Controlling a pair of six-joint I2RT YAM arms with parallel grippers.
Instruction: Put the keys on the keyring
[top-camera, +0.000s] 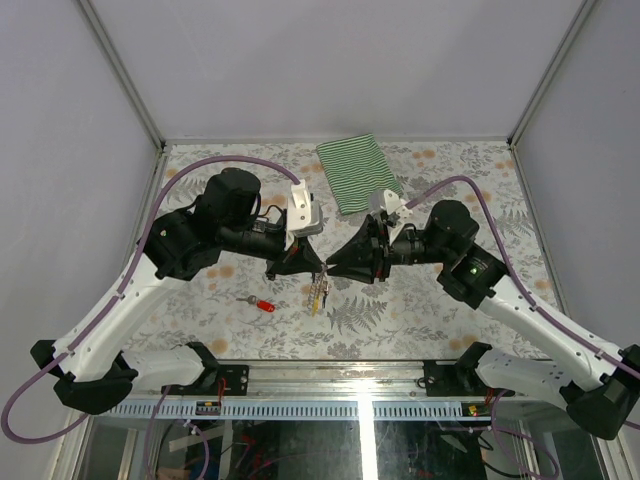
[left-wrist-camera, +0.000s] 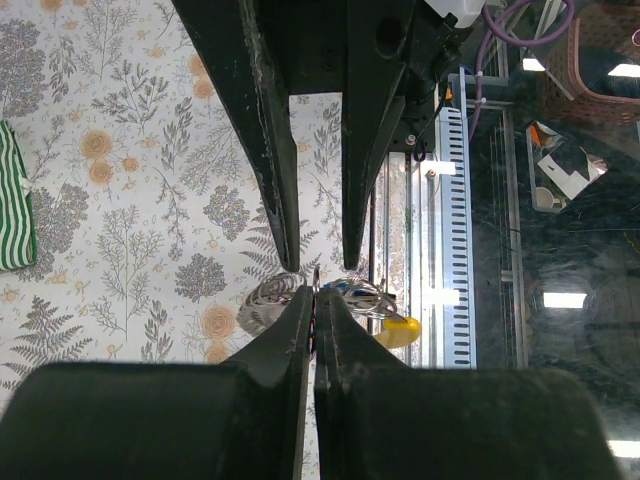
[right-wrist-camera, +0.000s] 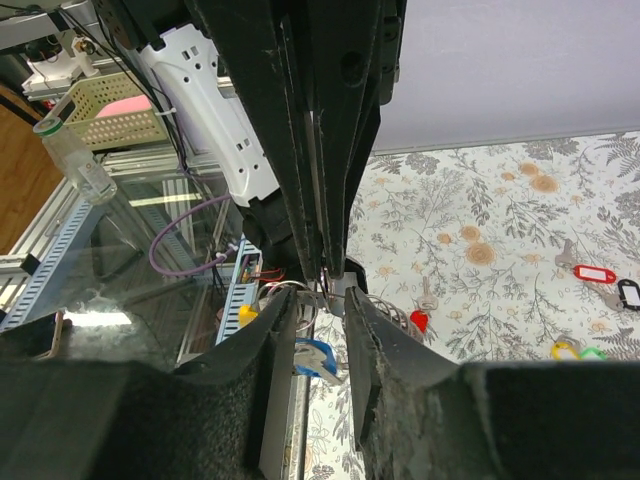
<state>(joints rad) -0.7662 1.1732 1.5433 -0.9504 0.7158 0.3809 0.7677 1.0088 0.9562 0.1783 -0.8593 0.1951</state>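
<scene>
Ring (left-wrist-camera: 270, 293) hung over mid-table, off the surface, between the two gripper tips. Left gripper (left-wrist-camera: 315, 335) was clenched on the ring wire, fingers pressed flat together. Right gripper (right-wrist-camera: 328, 322) was released: its fingers (left-wrist-camera: 270, 150) stood parted either side of the left tips, with nothing seen pinched between them. Keys (top-camera: 318, 292) dangled under the ring, a yellow tag (left-wrist-camera: 400, 331) and a blue tag (right-wrist-camera: 315, 357) among them. How many were threaded could not be told.

A loose red-tagged key (top-camera: 262, 304) lay on the table (top-camera: 440, 330) at 8 o'clock from the ring, well apart. The cloth (top-camera: 358, 172) lay at 1 o'clock, not involved.

Handling (judgement):
- **Ring:** thin, light, stiff but springy wire with a smooth surface. It was likely to swivel or slip between flat pads. Best pinched across the wire, near the split end but not on it, so the coil could still open.
- **Keys:** light, rigid, slick metal. The plastic tag was broader and easier to pinch, but the key would swing from it. A hold on the blade would present the hole better.
- **Bunch:** would sway and tug the ring.

Containers:
- None on the table.
- Off the table, a yellow basket (right-wrist-camera: 105, 110) held something pink.
- A clear bottle (right-wrist-camera: 75, 160) stood just beside it; contents could not be told.
- Brown basket (left-wrist-camera: 600, 50): contents hidden.
</scene>
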